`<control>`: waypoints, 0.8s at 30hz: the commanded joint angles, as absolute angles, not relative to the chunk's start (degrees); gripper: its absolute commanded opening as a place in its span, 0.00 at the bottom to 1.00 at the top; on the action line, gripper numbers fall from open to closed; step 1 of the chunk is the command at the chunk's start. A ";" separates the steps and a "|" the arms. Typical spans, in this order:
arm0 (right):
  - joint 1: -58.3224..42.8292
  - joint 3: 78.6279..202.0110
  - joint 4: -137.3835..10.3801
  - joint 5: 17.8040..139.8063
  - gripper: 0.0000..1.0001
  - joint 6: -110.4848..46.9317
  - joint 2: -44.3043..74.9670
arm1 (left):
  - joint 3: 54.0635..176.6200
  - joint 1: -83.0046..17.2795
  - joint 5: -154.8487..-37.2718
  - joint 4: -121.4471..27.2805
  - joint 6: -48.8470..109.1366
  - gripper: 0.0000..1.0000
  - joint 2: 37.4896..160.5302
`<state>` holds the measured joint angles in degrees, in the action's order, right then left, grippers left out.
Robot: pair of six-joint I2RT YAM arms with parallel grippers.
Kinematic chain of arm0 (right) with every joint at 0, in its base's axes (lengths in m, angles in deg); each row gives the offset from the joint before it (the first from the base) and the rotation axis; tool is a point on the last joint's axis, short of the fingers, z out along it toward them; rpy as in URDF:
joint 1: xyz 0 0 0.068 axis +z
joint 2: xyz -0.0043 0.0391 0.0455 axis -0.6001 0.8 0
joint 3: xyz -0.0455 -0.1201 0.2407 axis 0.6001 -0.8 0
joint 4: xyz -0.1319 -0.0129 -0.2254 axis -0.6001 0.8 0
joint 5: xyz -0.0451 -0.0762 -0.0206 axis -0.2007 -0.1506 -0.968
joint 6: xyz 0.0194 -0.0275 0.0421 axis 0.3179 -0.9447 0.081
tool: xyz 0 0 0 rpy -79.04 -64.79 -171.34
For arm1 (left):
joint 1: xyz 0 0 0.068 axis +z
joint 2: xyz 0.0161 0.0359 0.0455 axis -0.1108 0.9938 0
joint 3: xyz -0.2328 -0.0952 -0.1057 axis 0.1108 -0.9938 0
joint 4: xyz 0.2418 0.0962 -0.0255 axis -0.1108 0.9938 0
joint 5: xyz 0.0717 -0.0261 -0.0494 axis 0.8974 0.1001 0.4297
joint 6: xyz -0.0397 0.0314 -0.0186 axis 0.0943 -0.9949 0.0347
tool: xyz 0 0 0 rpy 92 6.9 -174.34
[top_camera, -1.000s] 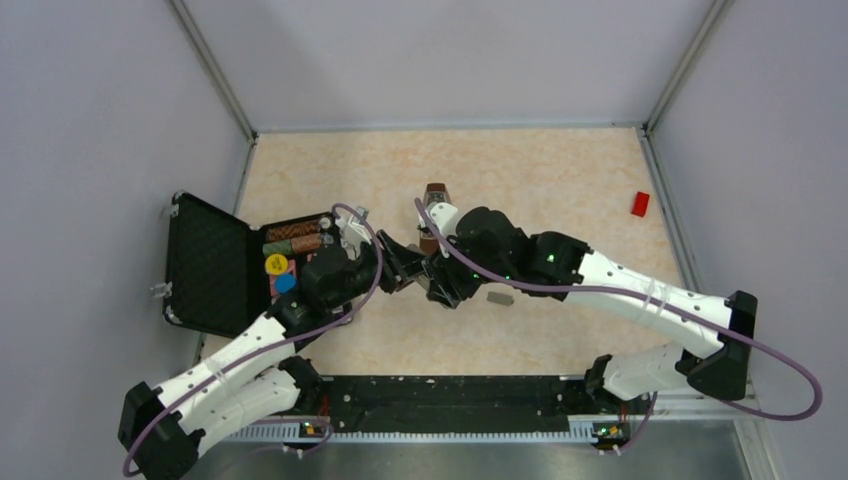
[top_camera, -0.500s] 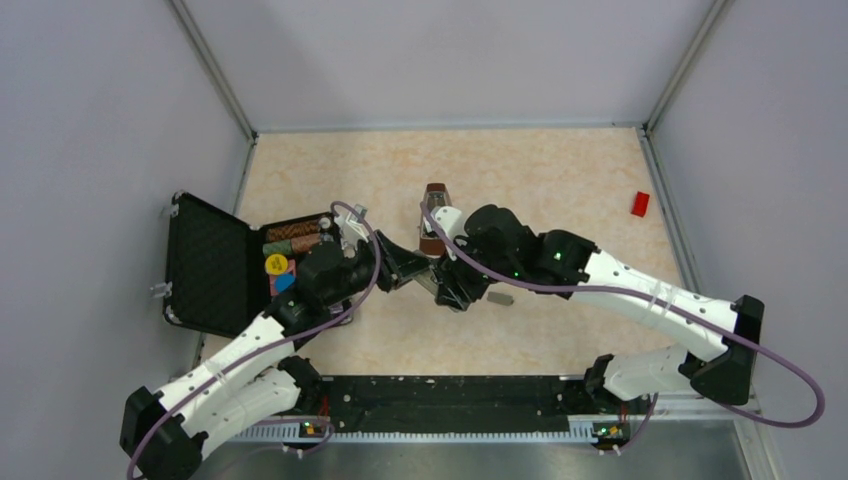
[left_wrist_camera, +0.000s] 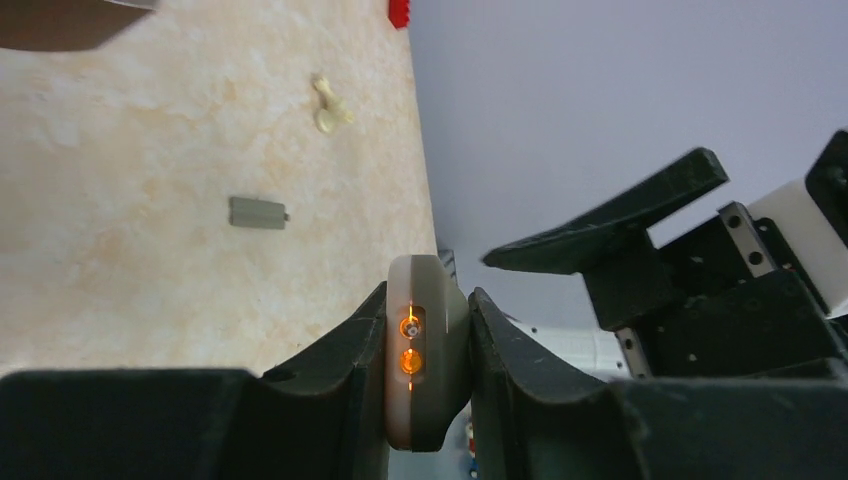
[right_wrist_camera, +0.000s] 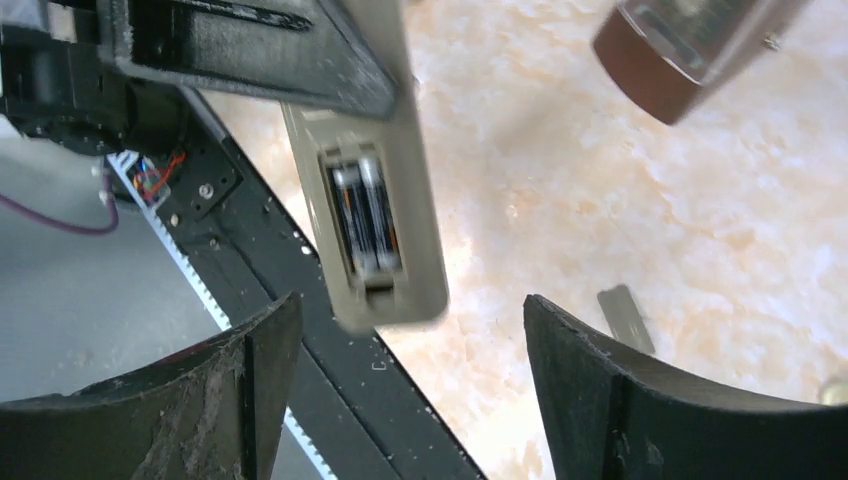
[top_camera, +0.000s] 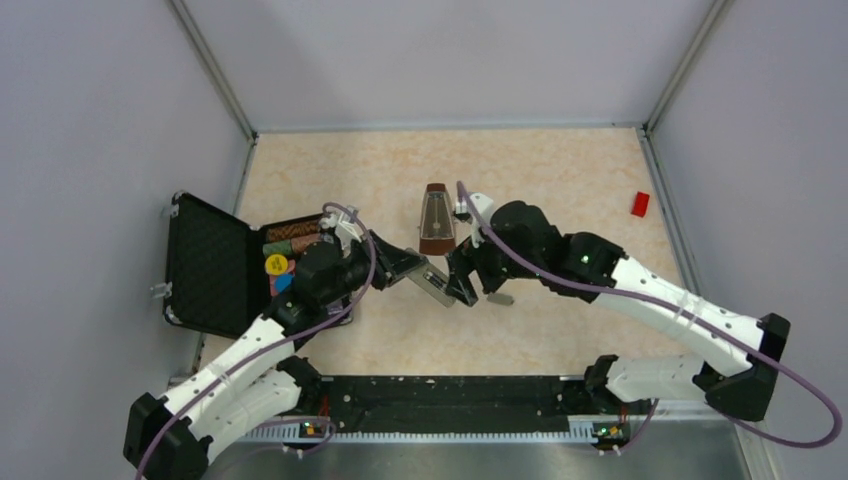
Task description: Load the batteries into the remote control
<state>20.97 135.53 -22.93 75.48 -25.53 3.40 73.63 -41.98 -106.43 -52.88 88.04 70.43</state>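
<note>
Both batteries [right_wrist_camera: 365, 215] sit side by side in the open bay of the remote control [right_wrist_camera: 417, 200], which is clamped in the left gripper [left_wrist_camera: 427, 335] off the table. Facing it is the right gripper [right_wrist_camera: 410, 330], spread wide and empty. Loading looks done. The grey cover [right_wrist_camera: 625, 318] lies beyond its right finger, unfitted.

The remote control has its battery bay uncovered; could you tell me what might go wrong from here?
The batteries sit in the open bay of the remote control while the cover lies on the table; tilting could spill them. The left gripper holds it by one end, so a nudge from the open right gripper might twist it loose.
</note>
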 commanded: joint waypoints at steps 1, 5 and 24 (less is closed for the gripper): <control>17.40 133.40 -23.43 70.13 0.79 -17.27 -3.51 | 69.34 -36.94 -107.23 -57.82 86.81 0.00 67.82; 12.40 128.69 -20.91 66.42 0.76 -14.89 -4.74 | 65.84 -32.36 -110.24 -62.08 86.60 0.00 66.53; 3.39 121.76 -21.39 73.14 0.71 -59.92 17.38 | 68.77 -16.55 -116.55 -53.24 82.71 0.00 64.60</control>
<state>4.27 122.84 -20.85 69.80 -50.60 15.42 66.46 -18.26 -113.45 -50.15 82.88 63.98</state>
